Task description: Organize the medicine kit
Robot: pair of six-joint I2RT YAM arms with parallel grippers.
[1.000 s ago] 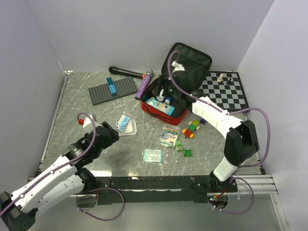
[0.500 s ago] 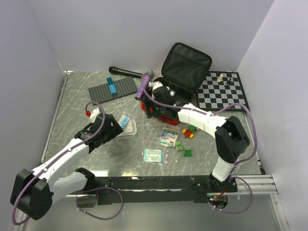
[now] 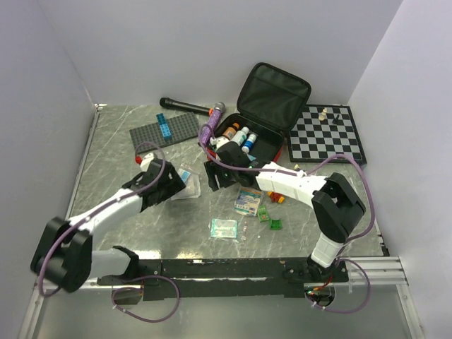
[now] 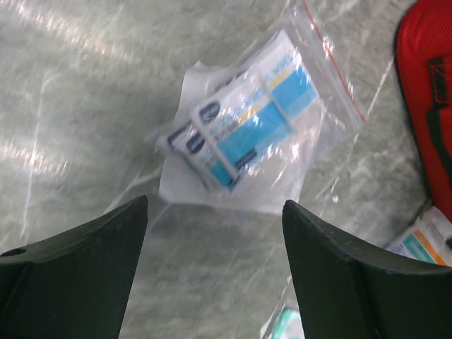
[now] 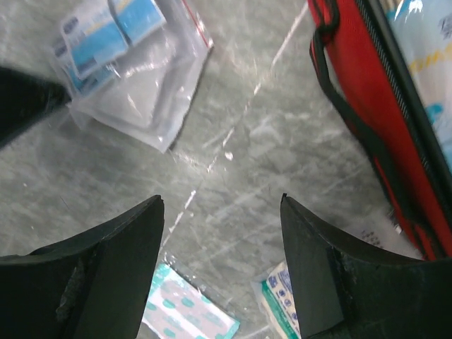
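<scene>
hovering over the bag of sachets (image 4: pixel 247 134), your left gripper (image 4: pixel 215 212) is spread and empty; the right gripper (image 5: pixel 220 205), also released, sits close by. risk: arms collide, or the flat bag skids. medicine kit (image 3: pixel 272 95) lies open just beyond.

Right fingers (image 5: pixel 99 282) exited kit (image 3: pixel 272 88); left fingers (image 4: pixel 78 282) neared bag (image 4: pixel 247 134).

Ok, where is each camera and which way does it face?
Top: above and behind the bases, looking down at the table; left arm and right arm show.
Left wrist: facing down at a bag of sachets; the open left gripper frames it.
Right wrist: facing down at the table beside the medicine kit; open right gripper shows.
Shared: both wrist views catch that bag and the kit's red edge.
</scene>
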